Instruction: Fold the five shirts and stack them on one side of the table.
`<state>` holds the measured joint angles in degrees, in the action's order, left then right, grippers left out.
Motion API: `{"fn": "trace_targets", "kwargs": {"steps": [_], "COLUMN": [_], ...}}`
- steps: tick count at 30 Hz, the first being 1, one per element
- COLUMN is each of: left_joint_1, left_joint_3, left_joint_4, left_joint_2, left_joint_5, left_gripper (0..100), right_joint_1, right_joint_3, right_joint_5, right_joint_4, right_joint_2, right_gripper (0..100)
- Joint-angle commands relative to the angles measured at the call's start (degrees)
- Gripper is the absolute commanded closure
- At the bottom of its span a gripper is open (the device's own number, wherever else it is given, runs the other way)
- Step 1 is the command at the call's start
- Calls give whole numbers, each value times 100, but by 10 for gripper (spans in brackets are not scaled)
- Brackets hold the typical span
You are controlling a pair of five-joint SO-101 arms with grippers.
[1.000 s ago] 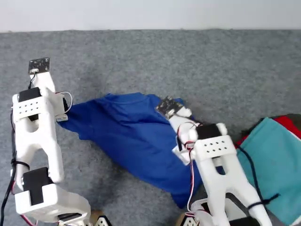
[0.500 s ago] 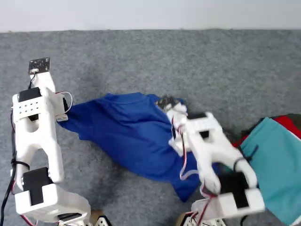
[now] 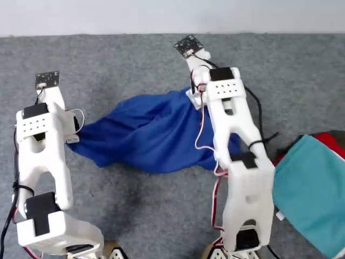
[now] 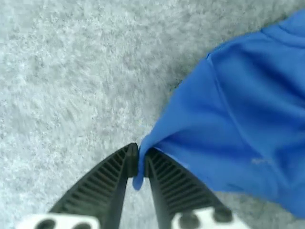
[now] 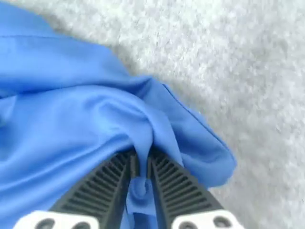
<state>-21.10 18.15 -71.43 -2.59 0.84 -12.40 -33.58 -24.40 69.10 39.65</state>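
at the right edge of the grey table (image 3: 118,59) a teal shirt (image 3: 307,189) covers red cloth (image 3: 330,141), the right arm (image 3: 237,162) standing between it and the rumpled blue shirt (image 3: 151,137) mid-table, which the left gripper (image 4: 139,157) pinches by a corner and the right gripper (image 5: 141,160) by a bunched fold.

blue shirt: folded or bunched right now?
Bunched, not folded: the blue shirt lies rumpled, one edge pinched in the left gripper, another in the right gripper.
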Motion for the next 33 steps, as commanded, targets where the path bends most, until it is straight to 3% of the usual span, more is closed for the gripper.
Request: {"fn": "trace_targets", "kwargs": {"steps": [1,5,8,9,20,23,27,33], "left_joint_1": [-44,-44,-44,-44,-44,-44,-44,-44], "left_joint_3": [22,22,22,22,22,22,22,31], "left_joint_4": [35,35,35,35,26,26,26,26], "left_joint_2": [105,105,105,105,105,105,97,97], "left_joint_5": [62,62,62,62,62,62,62,62], "left_gripper": [989,989,989,989,989,989,989,989], "right_joint_1": [75,92,40,31,-901,-989,-725,-40], "right_joint_3": [-1125,-2470,-3473,-3420,325,888,1257,18], "right_joint_5": [62,62,18,35,88,88,53,554], "right_joint_4": [901,2404,3468,3407,3345,3029,1763,-84], "right_joint_2": [479,514,523,479,-875,-857,-321,620], "right_gripper": [892,764,770,778,789,789,789,790]}}
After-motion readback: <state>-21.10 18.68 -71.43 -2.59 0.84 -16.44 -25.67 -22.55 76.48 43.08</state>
